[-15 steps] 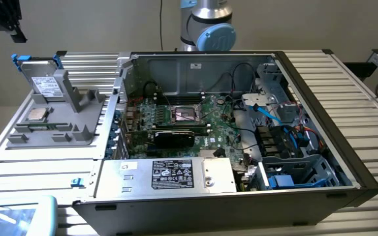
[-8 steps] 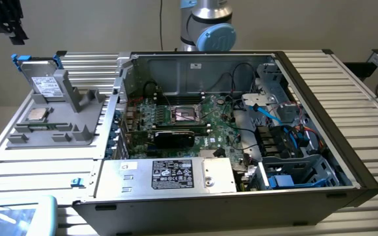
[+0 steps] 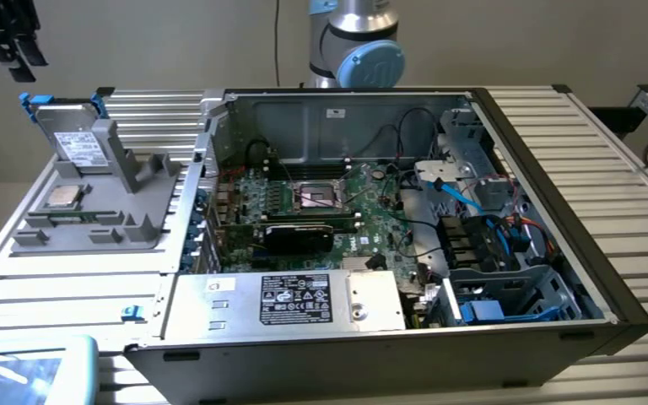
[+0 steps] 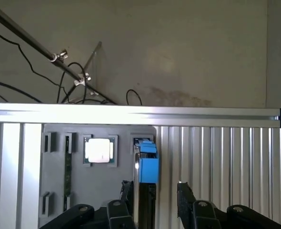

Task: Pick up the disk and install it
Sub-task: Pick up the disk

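Where the slatted metal table (image 3: 31, 278) ended at the exterior view's left, the gripper (image 3: 9, 42) hung high in the air with its tips pointing down. Its black fingers (image 4: 184, 198) were spread apart and held nothing.

Below it, the disk (image 3: 77, 143) stood on its edge at the back of a gray holder (image 3: 132, 224). The disk's blue bracket stuck up at the top. Nothing touched the disk, and there was open air all around its top.

A small square chip (image 3: 63, 196) lay flat in the holder, just in front of the disk.

Just beside the holder stood the open computer case (image 3: 301, 118), with tall walls all around. Inside it were many wires and a big silver box (image 3: 290, 299) near the front. The arm's base (image 3: 353, 46) rose behind the case's back wall. Past the case's right wall, more bare table ran to the exterior view's right.
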{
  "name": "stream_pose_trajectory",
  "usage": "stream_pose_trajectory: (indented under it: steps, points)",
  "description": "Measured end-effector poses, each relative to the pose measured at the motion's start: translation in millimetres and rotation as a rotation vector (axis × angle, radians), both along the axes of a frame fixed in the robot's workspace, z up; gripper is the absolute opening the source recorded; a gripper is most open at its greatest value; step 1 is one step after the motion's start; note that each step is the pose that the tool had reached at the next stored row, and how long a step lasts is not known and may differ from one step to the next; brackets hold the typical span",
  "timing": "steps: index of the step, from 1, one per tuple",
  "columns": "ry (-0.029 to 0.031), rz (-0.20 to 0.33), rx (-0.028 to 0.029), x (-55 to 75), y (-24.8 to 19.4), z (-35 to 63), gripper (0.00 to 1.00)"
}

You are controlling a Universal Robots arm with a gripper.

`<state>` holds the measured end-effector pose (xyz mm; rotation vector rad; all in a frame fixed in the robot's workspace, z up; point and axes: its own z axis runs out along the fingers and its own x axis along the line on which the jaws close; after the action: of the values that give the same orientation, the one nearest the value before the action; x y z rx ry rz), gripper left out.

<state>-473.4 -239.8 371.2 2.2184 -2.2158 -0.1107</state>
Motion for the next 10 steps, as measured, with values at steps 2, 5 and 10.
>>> stream_pose_trajectory:
  steps: [2, 5, 10]
  points:
    - [0.0017, 0.000, -0.0223, 0.1, 0.3, -0.6, 0.49]
    - [0.0007, 0.000, -0.0544, 0.1, 1.5, -1.8, 0.49]
    - [-0.0093, 0.000, -0.0623, 0.1, 2.7, -7.4, 0.49]
